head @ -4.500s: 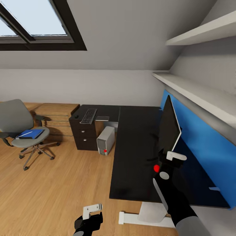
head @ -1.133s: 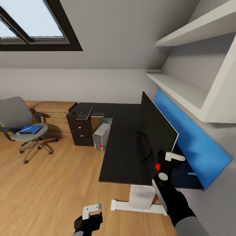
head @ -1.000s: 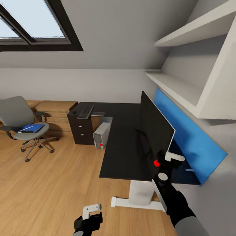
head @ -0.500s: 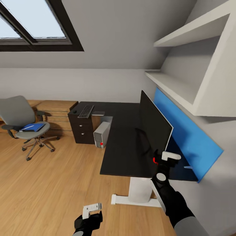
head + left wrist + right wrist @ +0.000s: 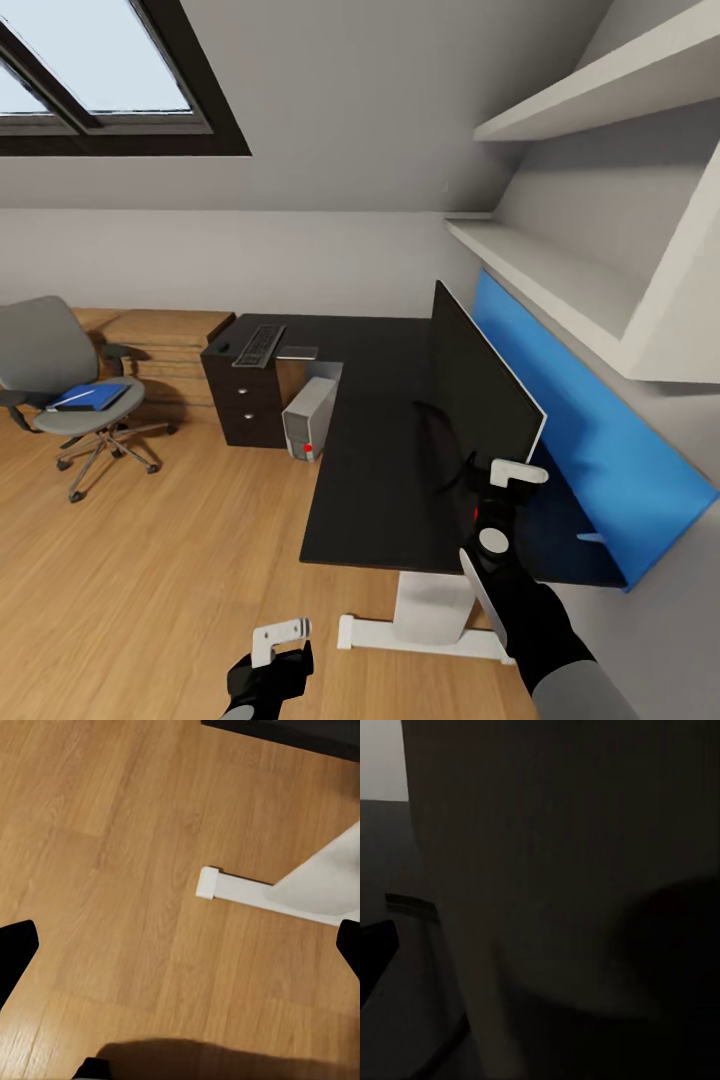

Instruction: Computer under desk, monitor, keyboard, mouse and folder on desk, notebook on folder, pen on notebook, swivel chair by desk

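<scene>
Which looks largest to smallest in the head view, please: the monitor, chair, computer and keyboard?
1. Monitor, though it sits nearest the camera, which inflates it.
2. Chair.
3. Computer.
4. Keyboard, clearly smaller than the computer in apparent size.

i see a dark-framed skylight [image 5: 95, 75] up high; well across from it, white shelves [image 5: 560, 270] hang above a blue panel [image 5: 600, 440]; a wooden cabinet [image 5: 165, 345] sits far below it.
</scene>
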